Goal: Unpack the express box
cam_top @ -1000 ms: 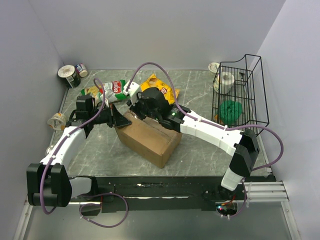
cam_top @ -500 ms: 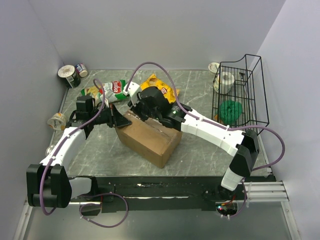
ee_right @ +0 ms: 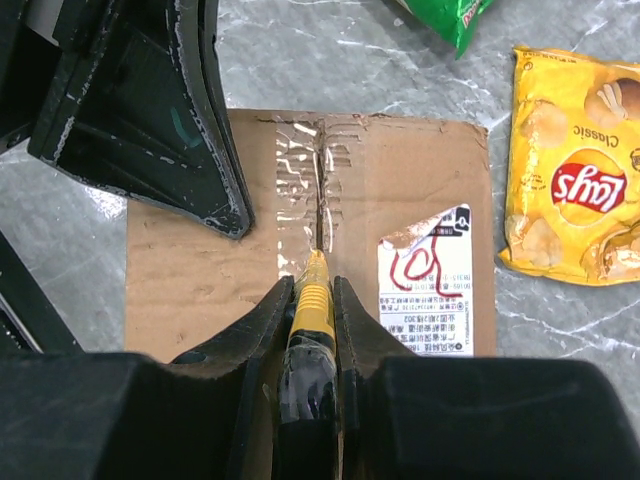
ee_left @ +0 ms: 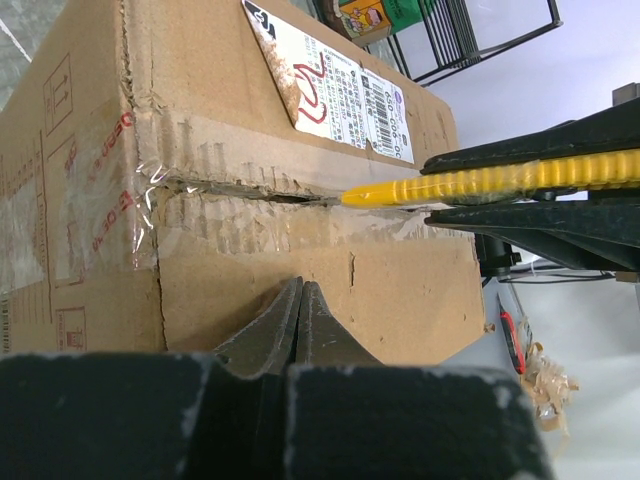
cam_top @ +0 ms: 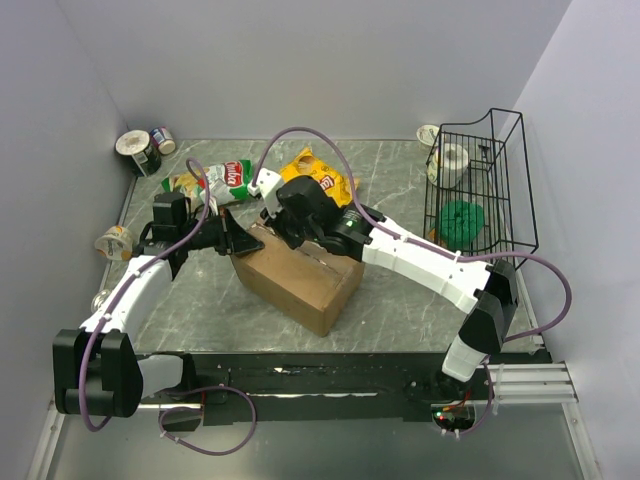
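The brown express box (cam_top: 300, 275) lies in the middle of the table, with its white label (ee_right: 428, 285) facing up. My right gripper (ee_right: 312, 282) is shut on a yellow utility knife (ee_right: 313, 300). The knife's tip rests in the taped top seam (ee_right: 320, 200), which shows a dark slit from the tip to the box's far edge. My left gripper (ee_left: 300, 288) is shut and empty, its tips pressed against the box's top beside the seam. From that side the knife (ee_left: 470, 182) reaches in from the right.
A yellow Lay's bag (cam_top: 322, 176) and a green-red snack bag (cam_top: 222, 180) lie behind the box. Cans (cam_top: 140, 150) stand at the back left and a cup (cam_top: 114, 241) sits by the left wall. A black wire basket (cam_top: 485, 180) at the right holds a green item (cam_top: 460, 218).
My right wrist with the knife has shifted slightly over the box top. The left arm and the box have stayed where they were.
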Robot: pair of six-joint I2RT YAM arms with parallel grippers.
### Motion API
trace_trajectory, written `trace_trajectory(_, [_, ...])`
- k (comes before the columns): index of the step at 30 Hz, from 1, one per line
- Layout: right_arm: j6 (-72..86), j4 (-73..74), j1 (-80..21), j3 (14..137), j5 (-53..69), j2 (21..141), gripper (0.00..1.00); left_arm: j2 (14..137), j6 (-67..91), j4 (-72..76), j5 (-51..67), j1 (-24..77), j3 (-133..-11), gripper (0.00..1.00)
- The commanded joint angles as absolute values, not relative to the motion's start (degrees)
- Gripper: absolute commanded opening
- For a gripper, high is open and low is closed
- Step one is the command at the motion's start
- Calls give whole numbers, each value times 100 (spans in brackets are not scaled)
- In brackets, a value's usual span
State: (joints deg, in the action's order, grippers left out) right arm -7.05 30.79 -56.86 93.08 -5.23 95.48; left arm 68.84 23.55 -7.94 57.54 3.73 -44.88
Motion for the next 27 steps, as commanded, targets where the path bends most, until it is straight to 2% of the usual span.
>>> trace_trajectory(1, [-580,3602,-5757,9633,-659,9281,0,7031,2153,-1028,4878,369,-4236,1])
trace_trajectory(27, [-387,4799,-5713,8526,-660,7858,0,7101,1986,-1187,4509,369,-4219,1])
